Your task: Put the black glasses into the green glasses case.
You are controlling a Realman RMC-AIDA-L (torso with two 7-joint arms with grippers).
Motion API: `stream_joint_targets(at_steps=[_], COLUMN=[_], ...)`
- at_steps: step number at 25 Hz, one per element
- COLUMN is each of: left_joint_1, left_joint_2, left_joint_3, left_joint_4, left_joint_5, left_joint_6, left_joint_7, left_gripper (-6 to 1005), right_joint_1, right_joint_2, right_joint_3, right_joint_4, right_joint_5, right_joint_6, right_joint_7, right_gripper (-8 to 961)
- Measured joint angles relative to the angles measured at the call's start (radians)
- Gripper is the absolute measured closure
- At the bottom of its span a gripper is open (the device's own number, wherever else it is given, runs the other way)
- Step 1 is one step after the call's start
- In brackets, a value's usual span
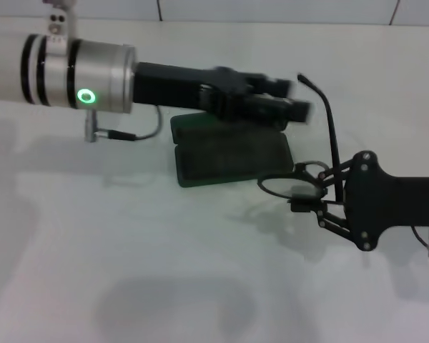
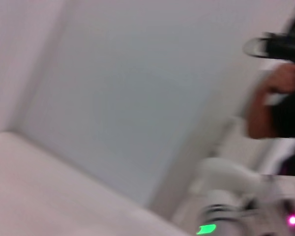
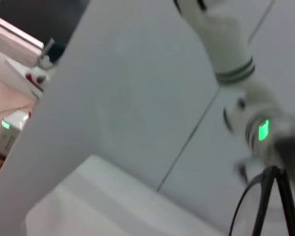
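Green glasses case point(image 1: 232, 158) lies open flat on the white table point(image 1: 129, 271), lid half toward the far wall and mostly under the left arm, tray half nearer the robot with dark lining exposed, ready to take the frame. Right gripper point(image 1: 309, 194) comes in from the right side well above the table, just off the case's right end, pinched on the black glasses point(image 1: 289, 184) at the lens/bridge end. One round lens sits just past the fingertips, in the air near the case's right edge. One temple arm sticks up and away, curving above the gripper toward the far wall. It shows again in the right wrist view as thin dark rods, so the frame is probably carried unfolded or half-folded, hard to be sure. Grip at the front likely chosen so the lenses go in first and the temples trail. Left gripper point(image 1: 272, 103) reaches across from the left, hovering over the lid half at the far right corner, maybe to steady the case; blurred, but its jaws stand open, cannot tell how wide. Glasses are beside the tray, not yet in. Next move needs a short shift left over the lining, watching that raised temple.
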Motion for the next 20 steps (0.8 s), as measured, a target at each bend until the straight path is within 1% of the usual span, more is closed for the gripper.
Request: stream_joint_targets(at_steps=[1,4,7,9,11,12,14,16,20], left_joint_1=[0.019,0.046,0.050,0.041,0.031,0.027,0.022,0.019,0.021], left_joint_2=[0.003,0.003,-0.012,-0.032,-0.048,-0.051,-0.051,-0.049,-0.050], left_joint_3=[0.000,0.000,0.001,0.002,0.002,0.001,0.001,0.000,0.000], left_joint_4=[-0.005,-0.005,-0.001,0.004,0.016,0.029,0.073,0.102,0.108], left_joint_5=[0.000,0.008,0.021,0.021,0.018,0.016,0.009,-0.002,-0.033], left_joint_6=[-0.070,-0.180,-0.288,-0.331,-0.339,-0.338,-0.332,-0.318,-0.258], left_joint_7=[-0.003,0.000,0.007,0.024,0.052,0.069,0.103,0.137,0.203], left_gripper=[111,111,111,111,111,111,111,111,111], right_joint_1=[-0.002,-0.008,-0.019,-0.017,-0.005,0.004,0.033,0.061,0.094], right_joint_2=[0.001,0.001,0.000,0.002,0.005,0.006,0.006,0.006,0.007], right_joint_3=[0.003,0.005,0.004,-0.013,-0.050,-0.075,-0.134,-0.161,-0.168], right_joint_4=[-0.001,-0.006,-0.013,-0.007,0.008,0.023,0.068,0.109,0.184], right_joint_5=[0.012,0.054,0.088,0.099,0.106,0.115,0.148,0.163,0.182], right_joint_6=[-0.021,-0.110,-0.202,-0.242,-0.250,-0.244,-0.204,-0.146,-0.068], right_joint_7=[-0.014,-0.033,-0.048,-0.049,-0.046,-0.040,-0.013,0.016,0.051], right_gripper=[843,843,843,843,842,842,842,843,843])
